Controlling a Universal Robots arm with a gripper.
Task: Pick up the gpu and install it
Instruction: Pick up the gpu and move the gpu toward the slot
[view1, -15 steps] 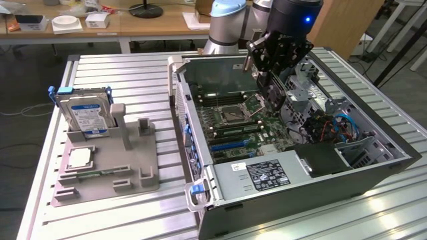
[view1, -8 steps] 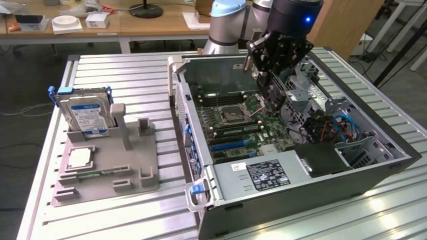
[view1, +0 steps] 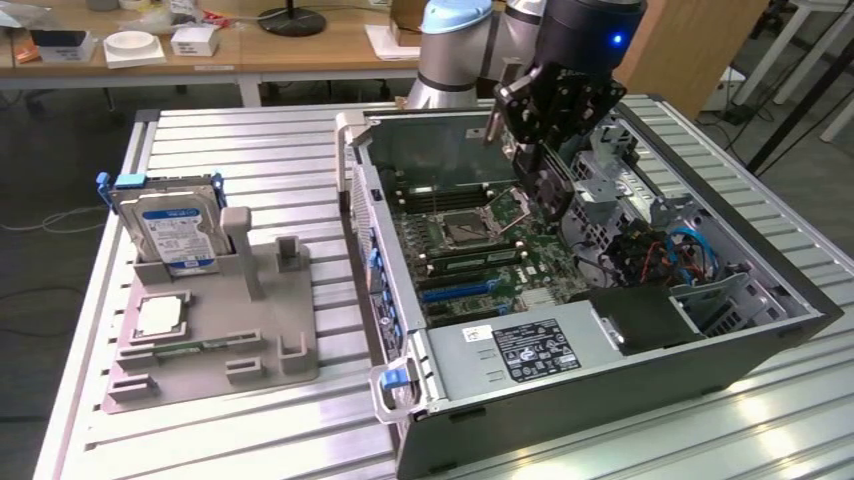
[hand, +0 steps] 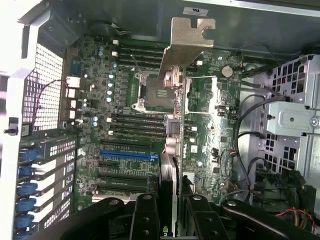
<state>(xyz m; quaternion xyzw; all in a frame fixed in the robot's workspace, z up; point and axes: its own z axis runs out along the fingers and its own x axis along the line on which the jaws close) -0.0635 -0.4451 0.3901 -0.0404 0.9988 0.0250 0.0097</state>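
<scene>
**Floor:** Where is the gpu at this moment?

**Me:** I have it in the gripper (view1: 541, 150). The jaws are clamped on the gpu (view1: 545, 195), one on each face. The card hangs on edge inside the open computer case (view1: 747, 350), above the motherboard (view1: 461, 235).

**Floor:** Which part of the board is it over?

**Me:** From the exterior view, it sits just to the exterior view's right of the processor socket (view1: 470, 228). On my wrist camera I am sighting straight along the card's thin edge. The gpu (hand: 170, 145) runs away from the gripper (hand: 169, 215). Its silvery end bracket (hand: 186, 45) is at the far end, close to the case wall. The black fingers (hand: 145, 217) press in on either side of the card.

**Floor:** Is it seated?

**Me:** I can't tell whether its lower edge touches the board. The long blue slot (hand: 127, 155) runs crosswise to the line of the card, with the card's edge crossing near its end.

**Floor:** And outside the case?

**Me:** The case lies on its side on the slatted metal desk (view1: 227, 150). To the exterior view's left of it is a grey holder (view1: 220, 345). The hard drive (view1: 174, 230) with the blue label stands upright in it, well apart from the gripper.
</scene>
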